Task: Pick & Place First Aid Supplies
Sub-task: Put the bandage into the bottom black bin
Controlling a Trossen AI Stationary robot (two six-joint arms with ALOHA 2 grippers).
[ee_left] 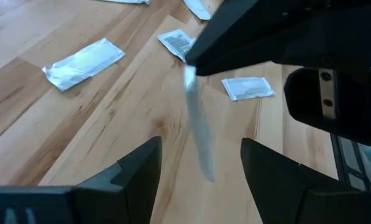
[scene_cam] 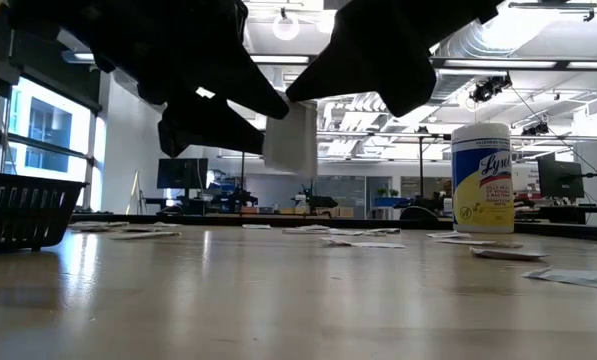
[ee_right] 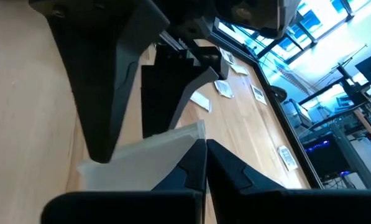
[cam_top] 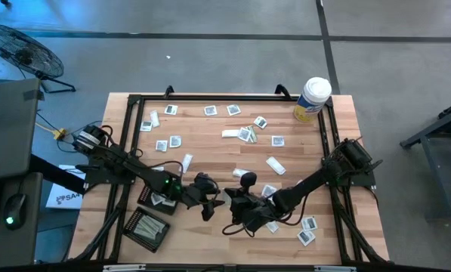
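near the worktop's middle the right gripper (ee_right: 204,163) is closed on a white packet (scene_cam: 290,138) hanging upright, directly between the open left gripper's (ee_left: 201,163) fingers.

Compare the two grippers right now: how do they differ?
The right gripper is shut on a white packet, held off the table; the left gripper is open and empty, its fingers either side of that hanging packet. Both meet at the table's near middle.
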